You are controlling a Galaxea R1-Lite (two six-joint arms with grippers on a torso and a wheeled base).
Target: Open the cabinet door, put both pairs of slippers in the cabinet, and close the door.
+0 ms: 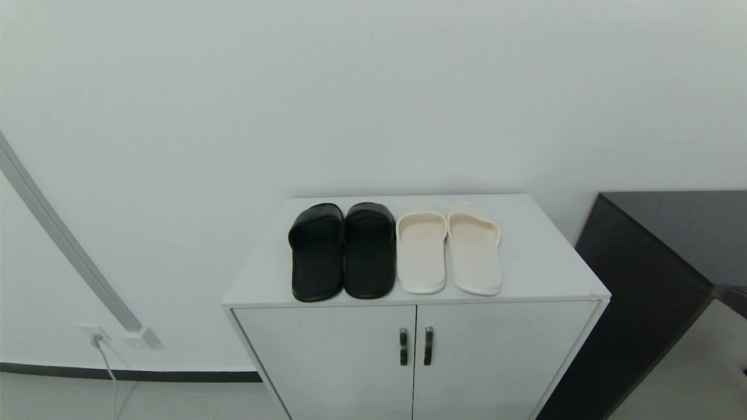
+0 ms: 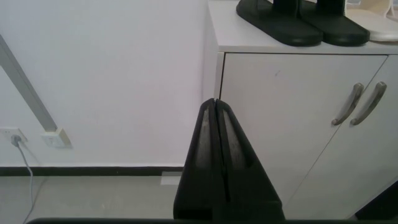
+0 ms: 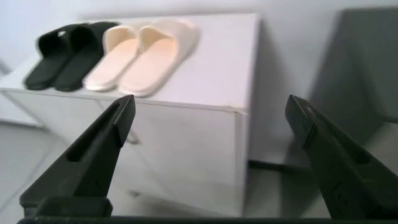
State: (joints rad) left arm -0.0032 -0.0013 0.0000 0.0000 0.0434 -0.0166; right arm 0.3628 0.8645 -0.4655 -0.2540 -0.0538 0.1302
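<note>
The opening step is not yet begun, I think: the cabinet doors (image 1: 327,361) are shut, black slippers (image 1: 341,251) and cream slippers (image 1: 448,248) lie on top, the left gripper (image 2: 216,102) is closed, the right gripper (image 3: 210,102) is wide open, so next a handle (image 1: 428,345) must be pulled

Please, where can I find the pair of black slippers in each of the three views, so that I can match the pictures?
Head view: black slippers near the picture's centre, on the cabinet top, left of the white slippers.
Left wrist view: black slippers at the cabinet's front edge, above its doors.
Right wrist view: black slippers at the row's far end, beyond the white slippers.
Shared landmark: the cabinet top.
</note>
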